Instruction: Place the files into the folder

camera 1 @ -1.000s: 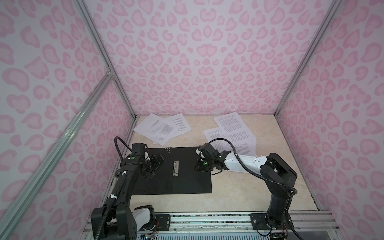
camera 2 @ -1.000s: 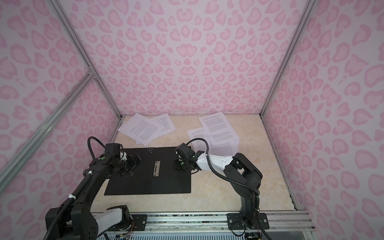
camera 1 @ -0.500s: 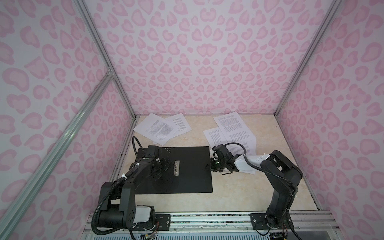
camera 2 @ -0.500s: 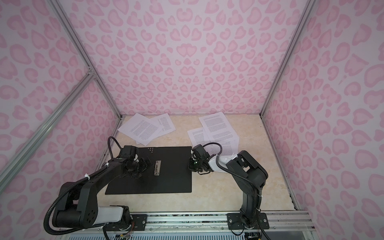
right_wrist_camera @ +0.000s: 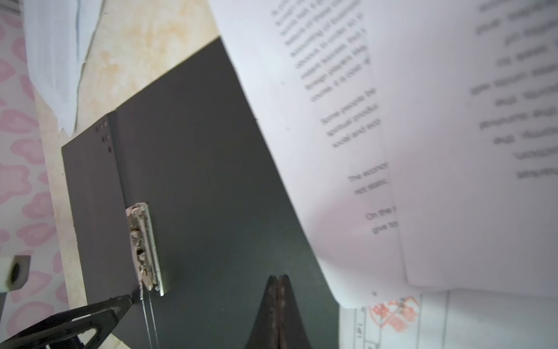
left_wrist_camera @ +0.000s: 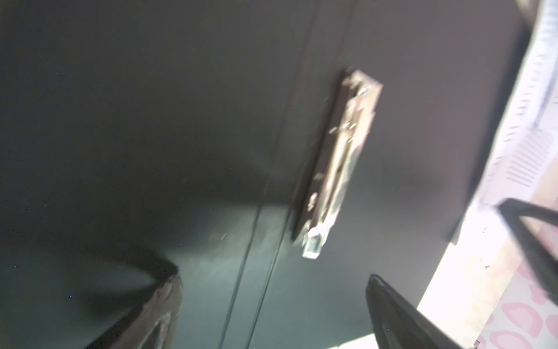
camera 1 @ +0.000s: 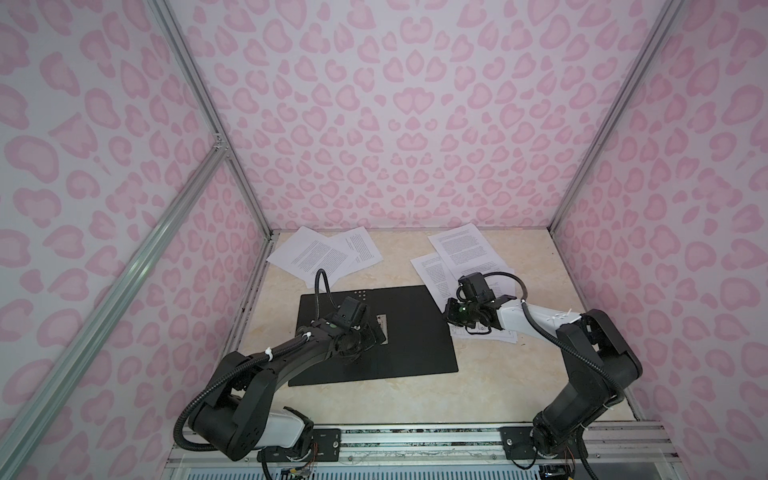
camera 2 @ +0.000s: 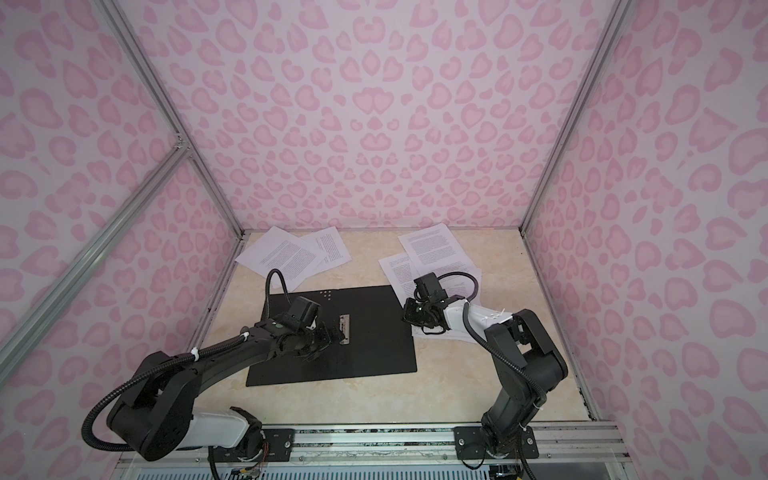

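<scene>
Several files (camera 1: 461, 249) are lying near the open folder (camera 1: 415, 332), with the left end effector (left_wrist_camera: 271, 285) hovering spread by its clip (left_wrist_camera: 338, 163) and the right end effector (right_wrist_camera: 278, 284) pressed together at its edge.

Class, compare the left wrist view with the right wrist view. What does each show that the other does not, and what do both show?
Only the left wrist view: both fingers of the left gripper, spread wide over the folder.
Only the right wrist view: the right gripper with its fingertips pressed together, a sheet with a red stamp, and small holes near the folder's corner.
Both: the folder's black inside, its metal clip and printed sheets beside it.
</scene>
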`<state>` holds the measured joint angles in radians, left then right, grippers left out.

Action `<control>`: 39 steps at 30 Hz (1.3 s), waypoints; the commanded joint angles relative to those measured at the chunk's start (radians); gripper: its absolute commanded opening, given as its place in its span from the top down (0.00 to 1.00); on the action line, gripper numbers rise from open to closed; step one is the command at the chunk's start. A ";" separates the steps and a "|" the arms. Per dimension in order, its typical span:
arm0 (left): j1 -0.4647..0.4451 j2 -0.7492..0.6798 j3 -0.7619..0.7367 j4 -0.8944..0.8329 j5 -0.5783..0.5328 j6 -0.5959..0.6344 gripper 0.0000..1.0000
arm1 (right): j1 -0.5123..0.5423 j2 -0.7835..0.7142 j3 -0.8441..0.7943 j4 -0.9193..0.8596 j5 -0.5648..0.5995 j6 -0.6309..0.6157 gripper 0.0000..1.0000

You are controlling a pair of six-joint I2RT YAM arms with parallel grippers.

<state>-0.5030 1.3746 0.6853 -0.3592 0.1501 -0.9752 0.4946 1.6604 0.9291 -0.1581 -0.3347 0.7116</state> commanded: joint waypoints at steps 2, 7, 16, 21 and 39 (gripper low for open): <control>0.004 -0.082 0.099 -0.148 -0.058 -0.001 0.04 | 0.104 -0.048 0.056 -0.092 0.051 -0.068 0.81; 0.125 -0.075 0.177 -0.151 0.049 0.076 0.04 | 0.275 0.032 0.120 0.000 -0.056 -0.032 0.66; 0.300 0.149 0.264 -0.103 0.174 0.204 0.03 | 0.373 0.249 0.188 0.175 -0.156 0.051 0.62; 0.323 0.242 0.210 -0.040 0.189 0.197 0.03 | 0.374 0.292 0.211 0.182 -0.161 0.042 0.69; 0.340 0.226 0.074 -0.023 0.101 0.173 0.03 | 0.352 0.370 0.249 0.195 -0.177 0.050 0.77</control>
<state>-0.1638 1.5723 0.7868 -0.2977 0.3370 -0.8104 0.8471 2.0144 1.1748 0.0193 -0.5014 0.7498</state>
